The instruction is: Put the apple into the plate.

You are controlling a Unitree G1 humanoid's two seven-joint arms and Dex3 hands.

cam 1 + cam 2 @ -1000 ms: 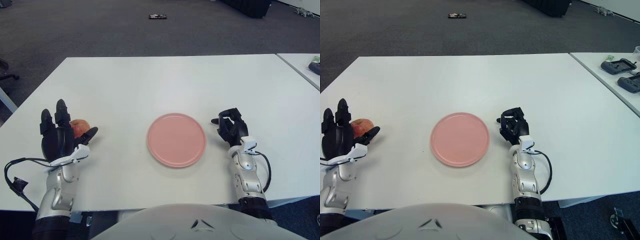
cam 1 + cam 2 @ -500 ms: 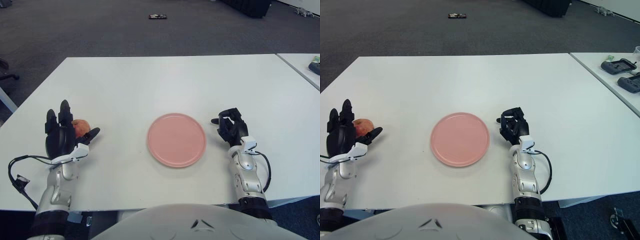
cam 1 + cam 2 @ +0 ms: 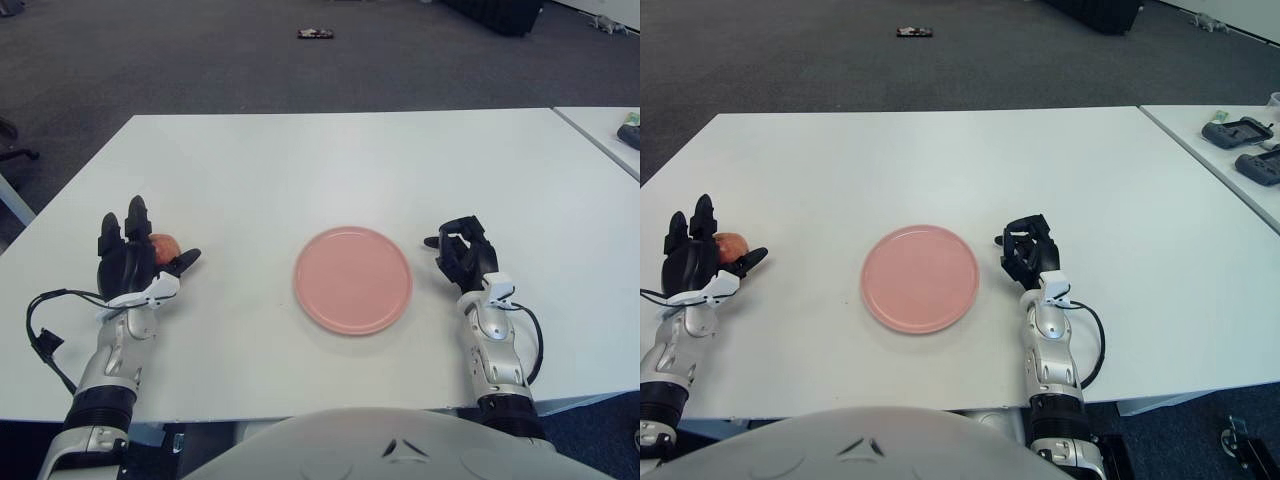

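My left hand (image 3: 128, 262) is out at the near left of the white table (image 3: 330, 160), fingers spread wide and pointing up, thumb sticking out to the right. It's right up against the apple (image 3: 164, 246) but not holding it. The apple peeks out just behind the palm, between the raised fingers and the thumb, and I honestly can't tell if anything is actually touching it. So the apple sits on the table at the left, well apart from the pink plate (image 3: 353, 280), which has nothing on it and lies in the middle of the near half. My right hand (image 3: 462, 252) shows just right of the plate, fingers curled in with nothing in them. Further out, there are a couple of dark controller-looking gadgets (image 3: 1240, 132) on a second table (image 3: 1200, 125) at the far right.
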